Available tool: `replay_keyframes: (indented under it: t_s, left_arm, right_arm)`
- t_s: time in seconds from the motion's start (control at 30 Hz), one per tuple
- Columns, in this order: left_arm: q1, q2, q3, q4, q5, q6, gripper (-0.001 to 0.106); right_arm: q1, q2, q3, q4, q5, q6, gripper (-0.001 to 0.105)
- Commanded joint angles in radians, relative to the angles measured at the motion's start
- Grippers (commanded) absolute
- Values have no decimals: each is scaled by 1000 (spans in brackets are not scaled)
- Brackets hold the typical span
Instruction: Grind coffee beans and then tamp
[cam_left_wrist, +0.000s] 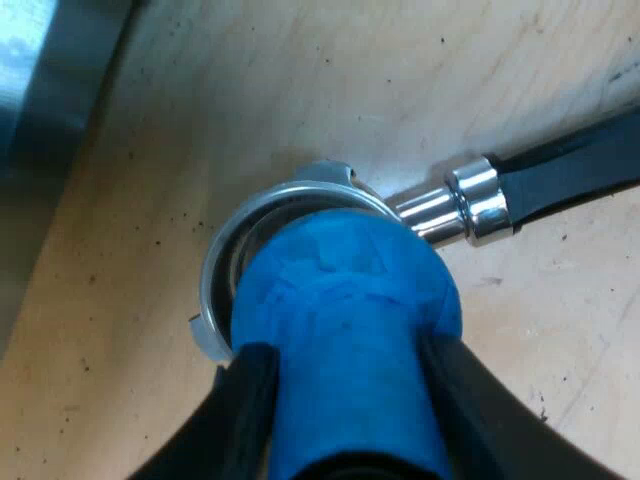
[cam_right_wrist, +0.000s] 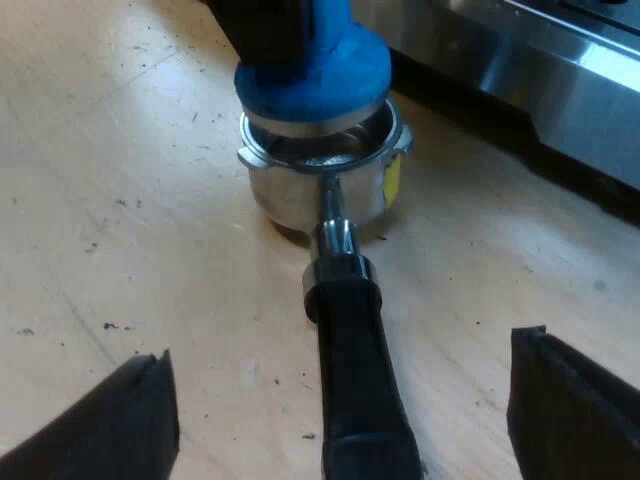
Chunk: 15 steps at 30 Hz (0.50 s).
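My left tool grips the blue tamper just above the metal holder; my right tool gapes around its handle.

The tamper was seen to be covered in a matt blue, slightly uneven coating. The holder was made of polished, mirror-bright metal, and its handle of smooth black plastic with a dull sheen. The bench was of pale, grained wood, flecked with dark specks. The espresso machine was clad in glossy steel.
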Motion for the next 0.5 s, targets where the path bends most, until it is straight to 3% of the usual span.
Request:
replay_keyframes:
  t_s: [0.03,0.23,0.5]
  left_arm:
    - [-3,0,-6,-25,-18,0,0]
    - [-3,0,-6,-33,-58,0,0]
    - [-3,0,-6,-24,-53,0,0]
  right_arm:
    - [0,2,-2,-7,5,2,70]
    - [0,2,-2,-7,5,2,70]
    - [0,2,-2,-7,5,2,70]
